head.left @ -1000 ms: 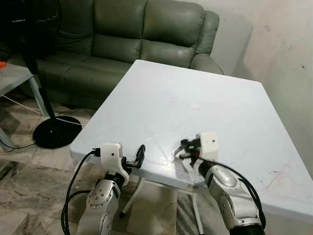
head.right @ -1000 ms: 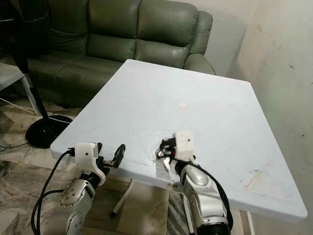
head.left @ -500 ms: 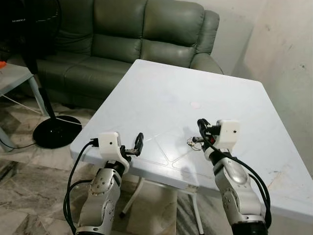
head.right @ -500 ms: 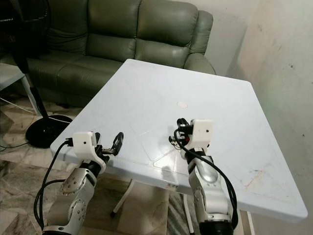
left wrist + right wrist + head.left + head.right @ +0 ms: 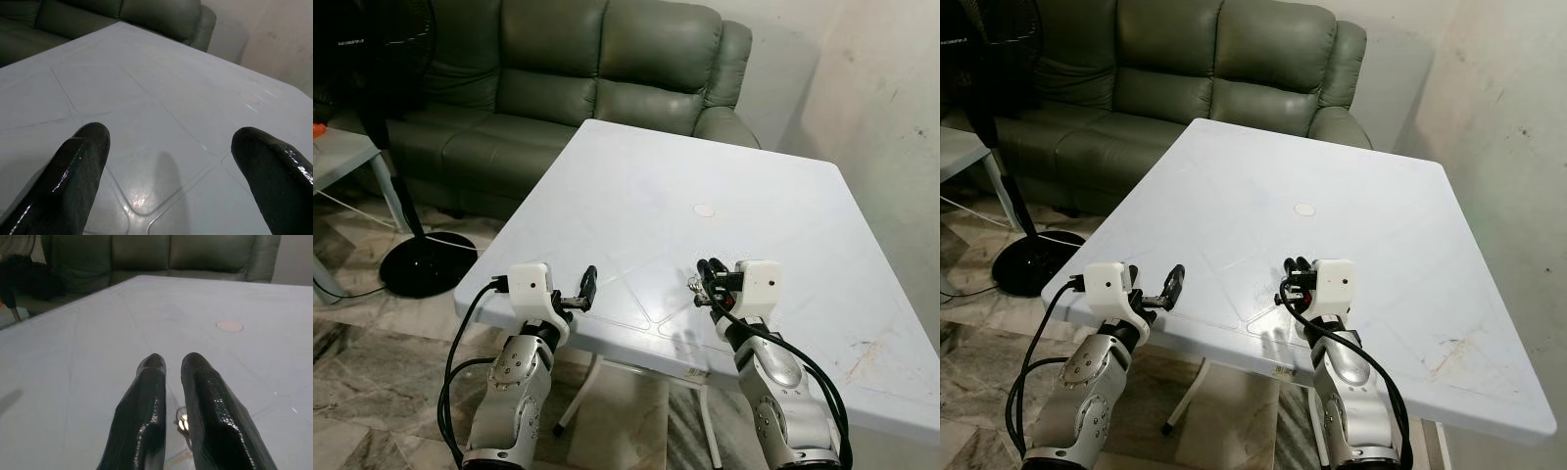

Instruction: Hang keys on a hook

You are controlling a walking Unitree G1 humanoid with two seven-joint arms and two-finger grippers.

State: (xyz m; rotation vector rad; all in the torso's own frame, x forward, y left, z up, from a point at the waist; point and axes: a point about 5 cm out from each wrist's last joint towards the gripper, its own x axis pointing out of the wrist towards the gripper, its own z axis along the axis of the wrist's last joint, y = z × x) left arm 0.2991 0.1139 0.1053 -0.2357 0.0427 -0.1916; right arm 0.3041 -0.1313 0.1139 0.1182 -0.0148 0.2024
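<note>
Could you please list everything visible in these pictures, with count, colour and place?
Table: one, white, in front of the robot, by the wall.
Keys: one small metallic bunch, hanging between the right tool's fingers just above the table's near part.
Round cap: one, white, in the table's middle.
Sofa: one, dark green, beyond the table.
Fan: one, black, round base on the floor to the left, next to the sofa.
Side table: one, grey, at the far left edge.
Floor: marbled tiles.
Wall: pale and stained, on the right.
Left tool: black fingers apart, holding nothing, over the table's near left edge.
Right tool: black fingers closed on the keys.
</note>
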